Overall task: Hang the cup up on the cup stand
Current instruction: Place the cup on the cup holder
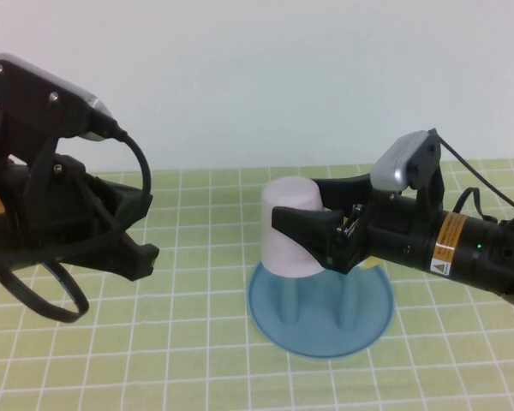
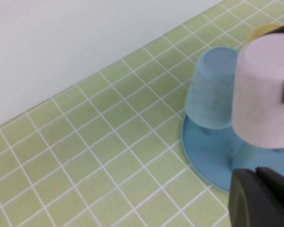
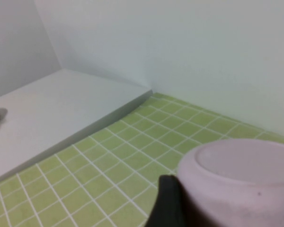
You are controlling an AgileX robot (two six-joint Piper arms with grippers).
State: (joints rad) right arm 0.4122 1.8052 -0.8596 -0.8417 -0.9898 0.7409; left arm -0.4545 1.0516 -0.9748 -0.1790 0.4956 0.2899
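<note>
The pale pink cup (image 1: 283,248) is upside down over the blue cup stand (image 1: 325,336), its rim above the round base and two blue pegs (image 1: 289,310) showing below it. My right gripper (image 1: 293,205) is open around the cup, one finger in front and one behind. The cup also shows in the left wrist view (image 2: 265,94) and in the right wrist view (image 3: 241,189), with one dark finger (image 3: 168,203) against its side. My left gripper (image 1: 147,257) hangs shut and empty to the left of the stand, apart from it.
A light blue cup (image 2: 213,90) sits upside down on the stand's base (image 2: 203,151), beside the pink cup. A yellow cup (image 2: 267,29) peeks out behind them. The green tiled mat (image 1: 197,342) ends at a white wall behind the stand.
</note>
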